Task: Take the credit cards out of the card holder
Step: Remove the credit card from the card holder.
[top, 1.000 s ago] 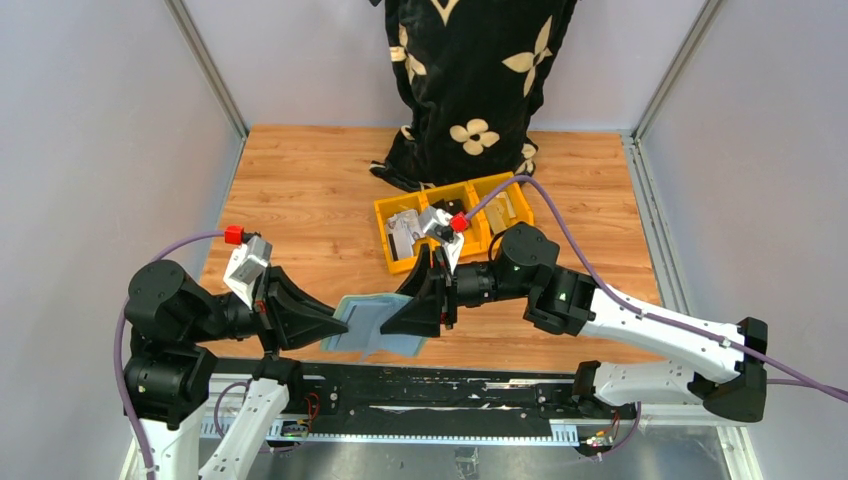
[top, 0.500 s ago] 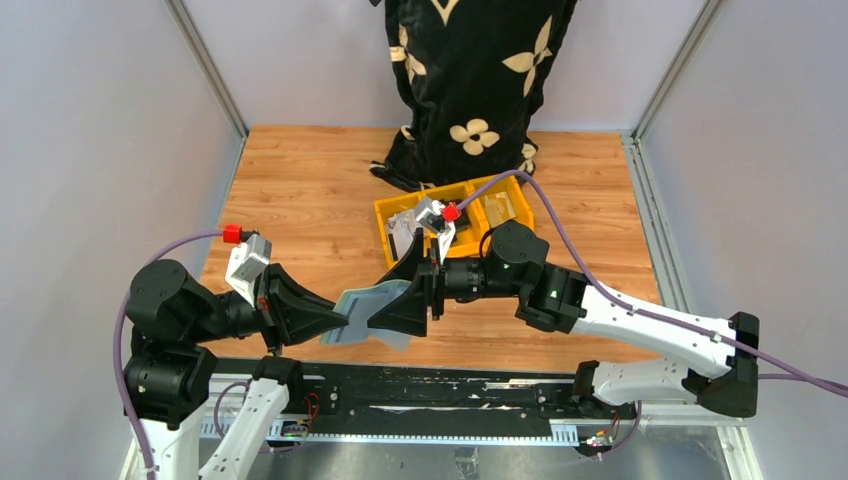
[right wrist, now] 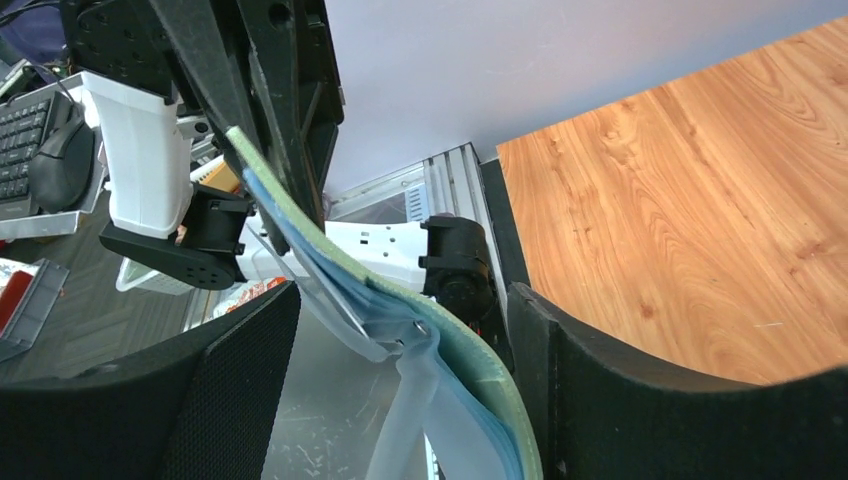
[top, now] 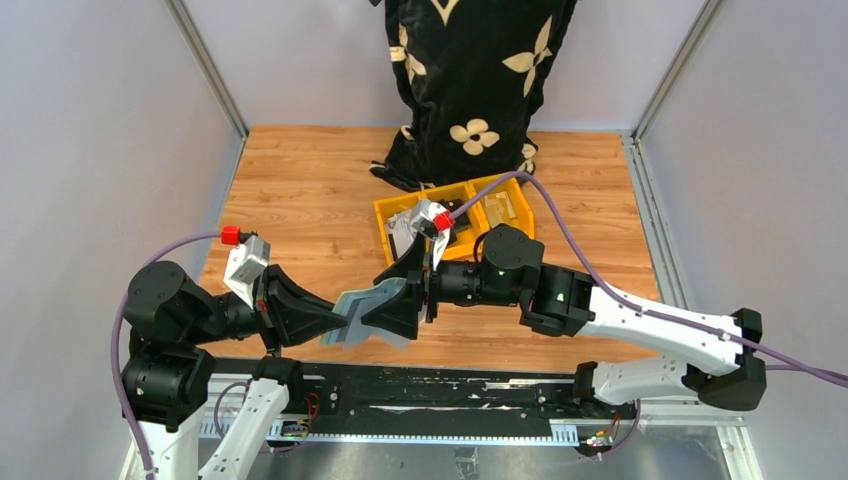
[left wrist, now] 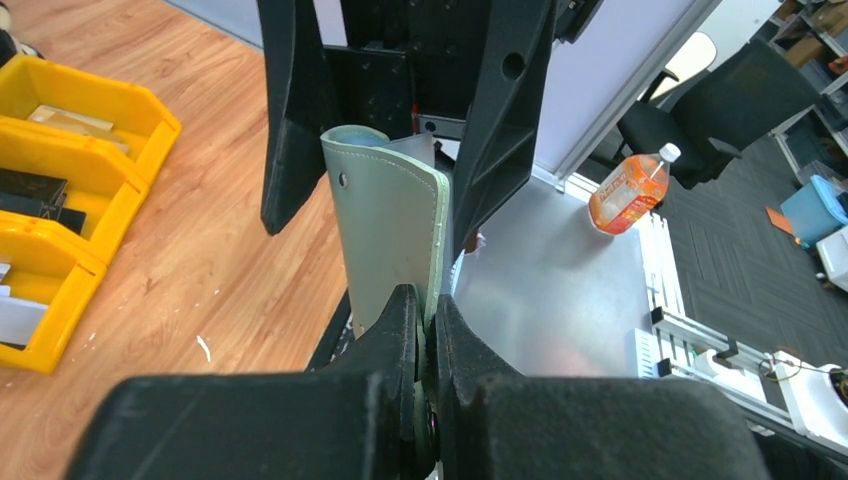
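The pale grey-green card holder (top: 352,310) is held up off the table between my two grippers. My left gripper (top: 335,320) is shut on its near edge; the left wrist view shows the fingers (left wrist: 400,320) pinching the holder (left wrist: 390,220). My right gripper (top: 398,305) is open, and its fingers (left wrist: 290,120) straddle the holder's far end. In the right wrist view the holder (right wrist: 480,370) curves between the open right gripper (right wrist: 400,300), close to the right finger, with translucent inner sleeves (right wrist: 415,410) hanging loose. No credit card shows clearly.
Yellow plastic bins (top: 455,225) with small items stand behind the right gripper, and also show in the left wrist view (left wrist: 70,150). A black cloth bag with cream flowers (top: 470,80) stands at the back. The table's near edge and the metal rail (top: 420,395) lie below the holder.
My right gripper has moved left toward the left gripper, and its open fingers now reach further over the holder. The holder has bent and tilted up. The left arm has barely moved.
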Robot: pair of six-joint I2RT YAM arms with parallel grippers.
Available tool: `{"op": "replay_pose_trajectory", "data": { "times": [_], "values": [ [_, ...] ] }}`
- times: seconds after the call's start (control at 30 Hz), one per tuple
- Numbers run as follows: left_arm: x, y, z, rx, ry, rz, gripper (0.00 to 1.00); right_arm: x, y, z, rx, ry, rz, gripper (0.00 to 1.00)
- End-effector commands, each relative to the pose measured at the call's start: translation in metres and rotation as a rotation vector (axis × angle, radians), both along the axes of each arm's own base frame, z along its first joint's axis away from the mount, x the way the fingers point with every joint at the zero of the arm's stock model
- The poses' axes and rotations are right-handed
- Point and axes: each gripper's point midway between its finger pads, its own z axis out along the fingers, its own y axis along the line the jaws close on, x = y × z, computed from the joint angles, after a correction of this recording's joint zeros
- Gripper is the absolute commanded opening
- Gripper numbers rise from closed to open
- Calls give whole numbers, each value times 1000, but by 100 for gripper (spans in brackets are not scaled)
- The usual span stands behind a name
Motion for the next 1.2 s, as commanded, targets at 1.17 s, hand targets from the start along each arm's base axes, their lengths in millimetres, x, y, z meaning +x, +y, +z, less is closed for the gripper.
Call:
{"op": "replay_pose_trajectory", "data": {
  "times": [1.17],
  "values": [
    [-24,-3,7,-19,68,-138,0,-57,-14,28,18,-214,349,59]
  ]
}}
